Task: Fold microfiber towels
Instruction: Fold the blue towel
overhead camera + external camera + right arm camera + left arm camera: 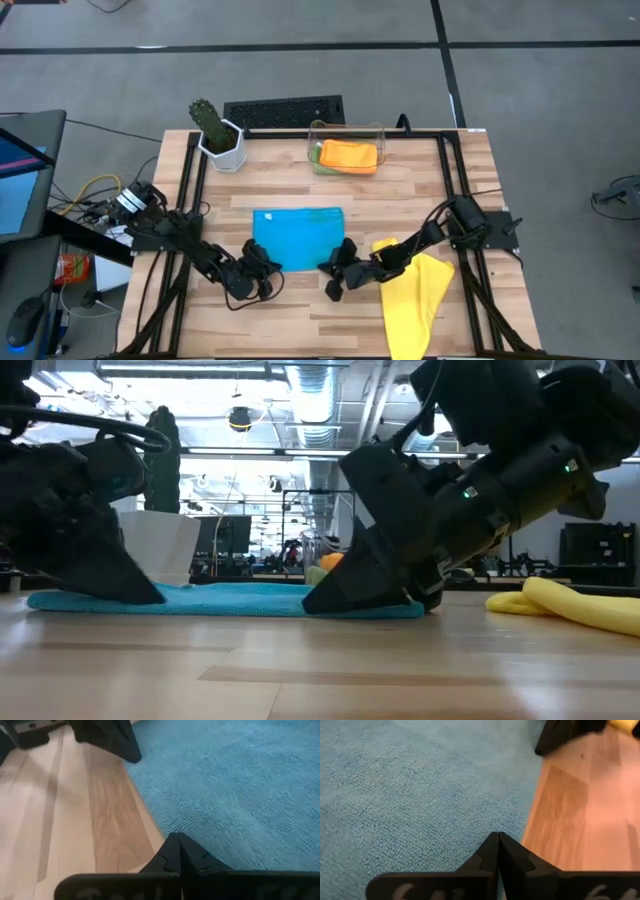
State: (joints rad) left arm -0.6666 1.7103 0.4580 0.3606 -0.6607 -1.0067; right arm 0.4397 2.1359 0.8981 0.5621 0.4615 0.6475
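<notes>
Left pincer at blue towel near-left corner, fingers together, tips pressed on towel edge, nothing clamped between them. Blue towel flat at counter centre. Right pincer at blue towel near-right corner, fingers together, tips on edge. Orange towel over green towel in clear bin, beyond blue towel. Yellow towel crumpled right of blue towel, partly under right arm

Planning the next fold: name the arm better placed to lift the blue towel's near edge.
Neither clearly: the left hand and right hand are both shut at the near corners of the blue towel, one each. Probably neither lifts next.
</notes>
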